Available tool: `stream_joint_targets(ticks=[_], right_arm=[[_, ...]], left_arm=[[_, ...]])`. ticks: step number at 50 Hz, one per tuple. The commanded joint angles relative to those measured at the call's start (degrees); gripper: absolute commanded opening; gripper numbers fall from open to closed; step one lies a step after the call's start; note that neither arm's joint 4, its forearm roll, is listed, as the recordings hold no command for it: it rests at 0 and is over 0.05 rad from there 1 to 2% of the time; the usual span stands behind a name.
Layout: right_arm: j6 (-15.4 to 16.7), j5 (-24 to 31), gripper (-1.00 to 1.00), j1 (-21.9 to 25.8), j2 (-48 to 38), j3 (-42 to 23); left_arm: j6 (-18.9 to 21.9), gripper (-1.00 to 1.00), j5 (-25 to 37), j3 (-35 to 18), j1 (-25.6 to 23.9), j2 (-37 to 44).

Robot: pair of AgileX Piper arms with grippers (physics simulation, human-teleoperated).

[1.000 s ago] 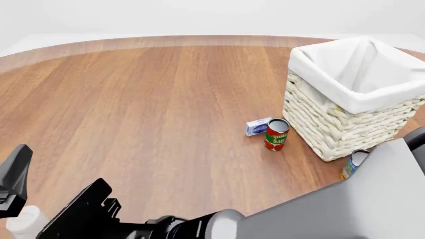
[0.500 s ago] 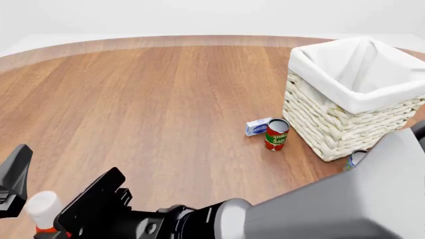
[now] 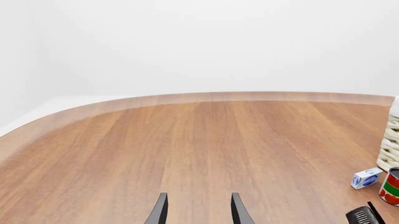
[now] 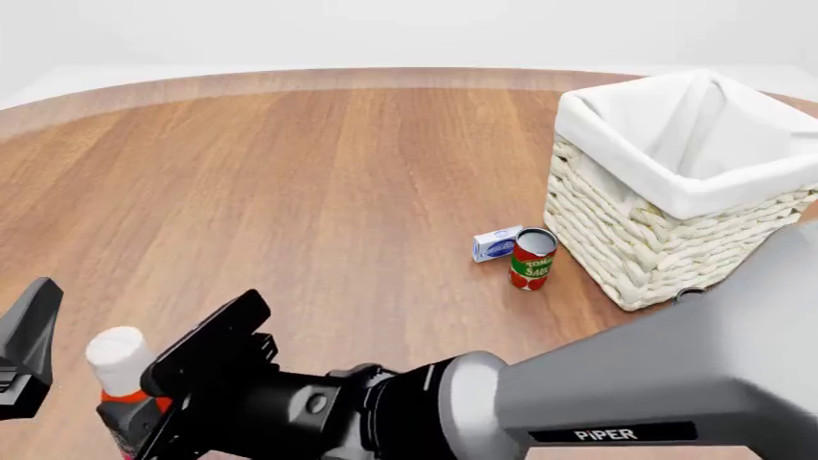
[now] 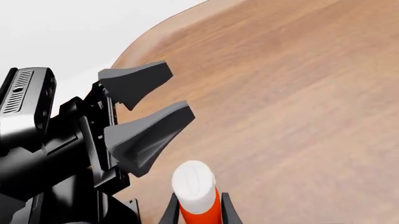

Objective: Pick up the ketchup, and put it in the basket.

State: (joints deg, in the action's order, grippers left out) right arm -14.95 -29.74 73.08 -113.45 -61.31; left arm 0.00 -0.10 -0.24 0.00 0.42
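Wood-grain surface point(image 4: 294, 192) is being shown under a plain white backdrop. Near its near left corner the ketchup point(image 5: 197, 196) is being pinched between the jaws of the right gripper point(image 5: 197, 207); the left gripper point(image 3: 198, 210) is hanging spread and empty. The bottle is best kept upright while being carried high over the rim of the basket point(image 4: 601, 125) at the far right edge. Only white liner is being shown inside; its bottom is hidden.
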Motion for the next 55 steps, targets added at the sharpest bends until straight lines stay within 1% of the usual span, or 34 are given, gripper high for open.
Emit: stream_joint_targets(ticks=[1, 18, 23, 28, 40, 43, 49, 55], right_arm=[[-1.10, -0.43, -1.00, -2.21, 1.92, 0.74], [-1.49, -1.19, -1.00, -5.17, 3.96, 2.14], [-1.36, -1.31, -1.00, -7.38, 5.82, 2.95], [-1.40, -1.42, -1.00, -8.62, 6.93, 3.48], [-0.11, -2.13, -1.00, -12.41, 10.72, 5.35], [-0.29, -2.33, -1.00, -14.03, 11.88, 5.91], [0.03, -2.83, -1.00, -15.61, 13.25, 6.72], [-0.52, -3.11, -1.00, -16.81, 14.52, 7.41]], left_arm=[[0.00, 1.00, 0.00, 0.00, 0.00, 0.00], [0.00, 1.00, 0.00, 0.00, 0.00, 0.00], [0.00, 1.00, 0.00, 0.00, 0.00, 0.00], [0.00, 1.00, 0.00, 0.00, 0.00, 0.00], [0.00, 1.00, 0.00, 0.00, 0.00, 0.00], [0.00, 1.00, 0.00, 0.00, 0.00, 0.00], [0.00, 1.00, 0.00, 0.00, 0.00, 0.00], [0.00, 1.00, 0.00, 0.00, 0.00, 0.00]])
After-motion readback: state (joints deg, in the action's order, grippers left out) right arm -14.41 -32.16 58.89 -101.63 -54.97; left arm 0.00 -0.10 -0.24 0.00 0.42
